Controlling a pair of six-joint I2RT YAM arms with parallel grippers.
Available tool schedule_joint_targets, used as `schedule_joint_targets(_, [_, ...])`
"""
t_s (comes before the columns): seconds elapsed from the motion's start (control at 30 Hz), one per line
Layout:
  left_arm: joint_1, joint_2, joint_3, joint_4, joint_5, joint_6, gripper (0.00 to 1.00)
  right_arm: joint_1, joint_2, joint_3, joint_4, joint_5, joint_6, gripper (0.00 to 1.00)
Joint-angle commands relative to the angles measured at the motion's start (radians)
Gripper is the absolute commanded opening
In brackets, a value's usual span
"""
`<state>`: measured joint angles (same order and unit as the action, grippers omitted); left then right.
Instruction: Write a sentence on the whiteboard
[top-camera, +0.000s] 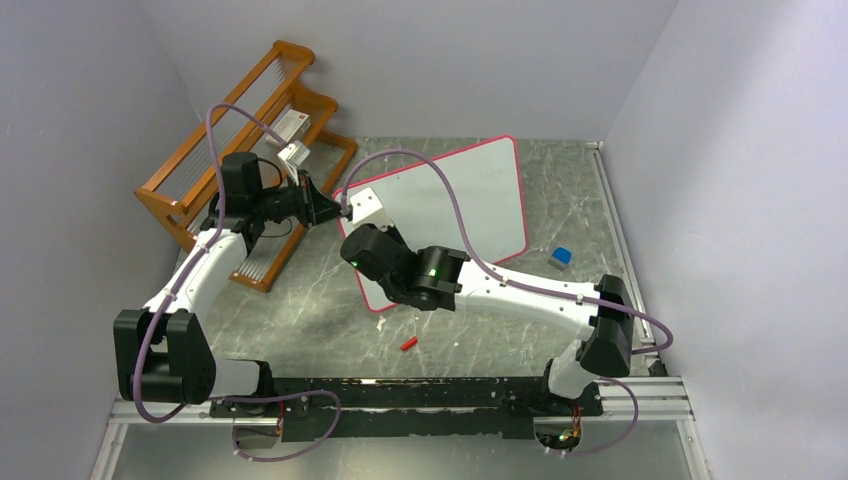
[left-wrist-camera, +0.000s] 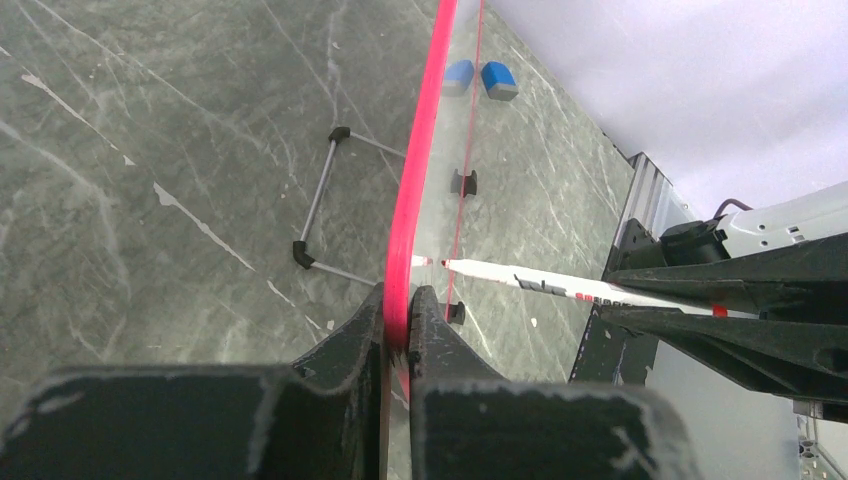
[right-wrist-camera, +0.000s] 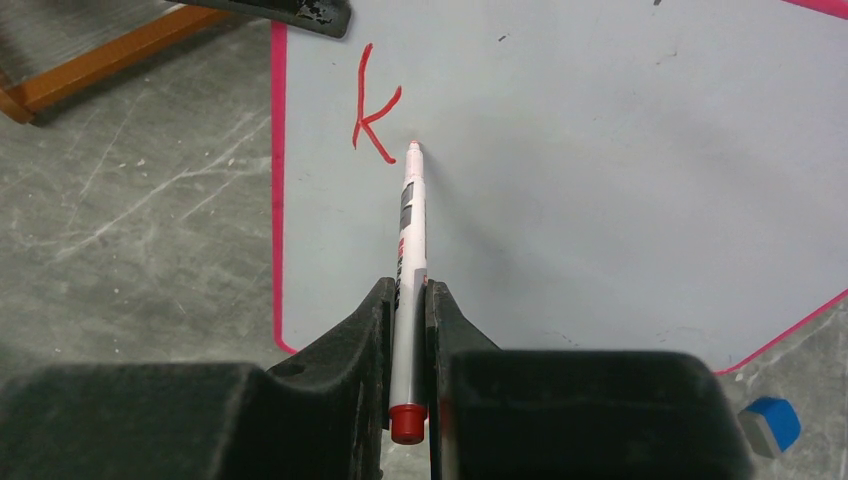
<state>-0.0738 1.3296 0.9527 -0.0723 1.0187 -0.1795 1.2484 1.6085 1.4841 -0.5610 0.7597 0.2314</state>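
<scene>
The left hand (left-wrist-camera: 398, 312) pinches the whiteboard (right-wrist-camera: 600, 200) edge (right hand (right-wrist-camera: 410, 296) clamps a marker (right-wrist-camera: 410, 220) beside the red K (right-wrist-camera: 366, 108)).

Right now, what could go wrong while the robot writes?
1. The left pincer pinches only the edge of the whiteboard; a hard push from the marker might make the board slip or tip.
2. The right pincer holds the marker near its back end, so the long front could wobble and the next letter after the K may come out crooked.
</scene>
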Motion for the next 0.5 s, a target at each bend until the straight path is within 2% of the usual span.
schedule_joint_targets(0.0, [-0.027,0.022,-0.014,-0.049,-0.058,0.097,0.05,-0.011,0.003,-0.003,0.027,0.024,0.011,0.00])
schedule_joint_targets(0.47, [-0.027,0.024,-0.012,-0.047,-0.055,0.097,0.05,-0.022,0.015,-0.003,-0.001,0.026,0.022,0.00])
